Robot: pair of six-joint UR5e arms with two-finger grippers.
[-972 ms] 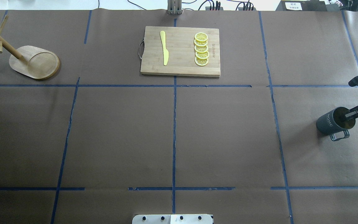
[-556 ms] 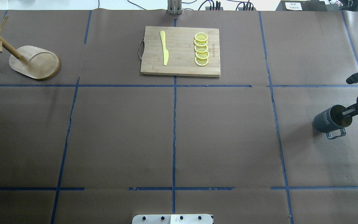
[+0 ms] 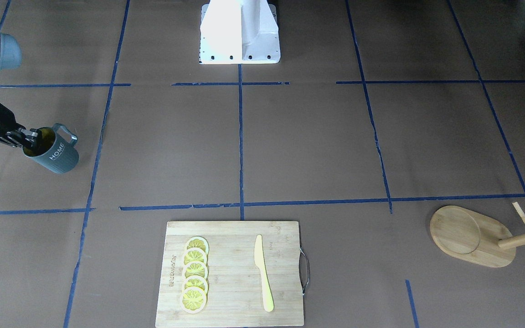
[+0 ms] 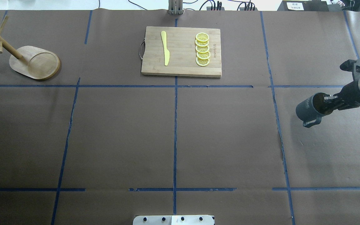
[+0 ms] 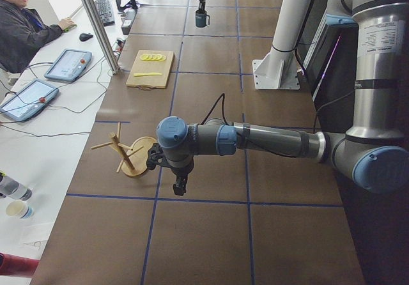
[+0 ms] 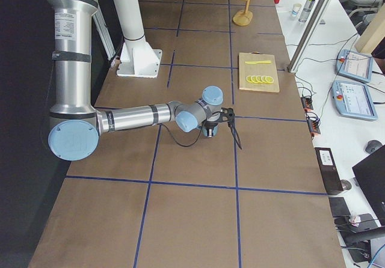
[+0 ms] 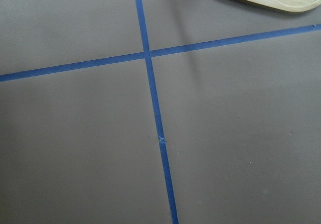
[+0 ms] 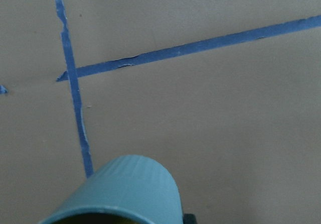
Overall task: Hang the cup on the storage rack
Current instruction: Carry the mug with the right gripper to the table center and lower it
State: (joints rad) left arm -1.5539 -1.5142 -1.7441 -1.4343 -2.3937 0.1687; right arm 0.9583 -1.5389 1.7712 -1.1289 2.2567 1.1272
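The right gripper (image 4: pixel 328 100) holds the dark teal ribbed cup (image 4: pixel 308 107) by its rim, with one finger inside the yellow-olive mouth and the jaws narrow on the wall. The cup lies tilted and seems to be clear of the brown tabletop (image 4: pixel 173 131). In the overhead view its mouth points toward three o'clock, its bottom toward nine and its loop handle toward six. Farther away, at about ten o'clock across the whole tabletop, stands the light bamboo storage rack (image 4: pixel 42 64). The left gripper (image 5: pixel 181 186) hovers near that rack; whether it is wide or narrow I cannot tell.
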